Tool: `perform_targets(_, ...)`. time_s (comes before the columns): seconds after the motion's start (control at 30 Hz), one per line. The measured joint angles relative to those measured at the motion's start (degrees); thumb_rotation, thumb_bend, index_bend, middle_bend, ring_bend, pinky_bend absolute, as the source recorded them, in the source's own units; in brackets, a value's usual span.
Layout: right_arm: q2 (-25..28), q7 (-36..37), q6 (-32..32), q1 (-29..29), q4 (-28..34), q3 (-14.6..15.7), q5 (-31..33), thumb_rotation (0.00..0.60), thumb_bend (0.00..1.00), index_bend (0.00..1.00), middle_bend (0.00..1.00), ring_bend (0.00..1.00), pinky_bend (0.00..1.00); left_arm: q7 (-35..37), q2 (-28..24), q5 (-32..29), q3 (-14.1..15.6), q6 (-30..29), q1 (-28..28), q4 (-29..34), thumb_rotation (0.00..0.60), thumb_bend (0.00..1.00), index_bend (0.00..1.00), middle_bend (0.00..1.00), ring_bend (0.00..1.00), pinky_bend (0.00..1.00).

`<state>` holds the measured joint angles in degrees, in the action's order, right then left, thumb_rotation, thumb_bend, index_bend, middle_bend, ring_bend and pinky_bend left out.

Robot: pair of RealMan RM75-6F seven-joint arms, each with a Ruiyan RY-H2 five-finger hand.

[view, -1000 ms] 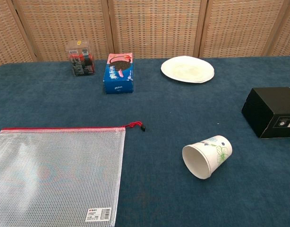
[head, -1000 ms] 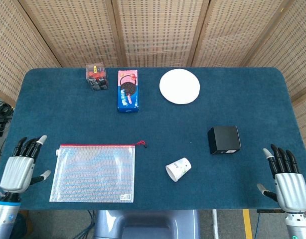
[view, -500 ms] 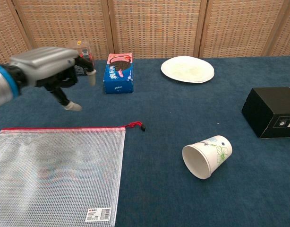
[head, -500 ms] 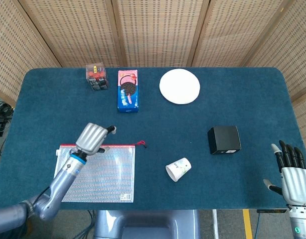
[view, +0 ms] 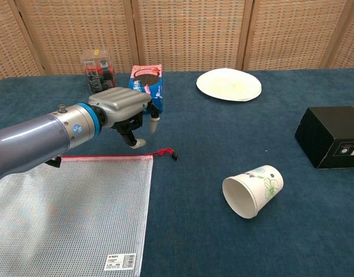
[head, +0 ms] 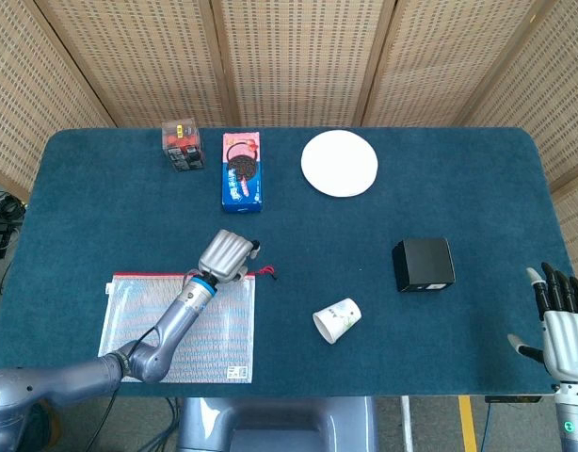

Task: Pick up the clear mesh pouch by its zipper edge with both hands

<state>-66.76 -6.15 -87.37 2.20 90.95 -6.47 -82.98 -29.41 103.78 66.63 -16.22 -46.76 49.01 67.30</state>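
Clear mesh pouch (head: 176, 325): rectangular, translucent, lying flat near the table's (head: 458, 188) front-left corner. Red zipper edge (view: 102, 156) along its far side, closed; red pull cord (view: 165, 153) trailing past the right end. White label at front-right corner.

Left hand (head: 229, 255) moved right along the pouch's (head: 176, 328) zipper edge; right hand (head: 562, 322) shifted slightly outward.
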Motion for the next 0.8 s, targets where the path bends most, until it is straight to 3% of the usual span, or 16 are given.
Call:
perform_targets(0.17, -0.3, -0.1, 0.5, 0.3, -0.5, 0.1, 0.2, 0.6, 0.0, 0.08, 0.0, 0.0, 0.0, 1.9, 1.7, 0.1, 0.7, -0.1, 0.8, -1.7, 0.6, 0.39, 0.49, 0.94, 0.98, 1.0)
perform_targets(0.8, -0.1, 0.8, 0.7, 0.5, -1.0, -0.2, 1.1, 0.6, 0.0, 0.08, 0.0, 0.0, 0.0, 4.8, 10.6, -2.0, 1.2, 2.1, 5.9, -12.0, 0.6, 0.39, 0.48, 0.94, 0.98, 1.0)
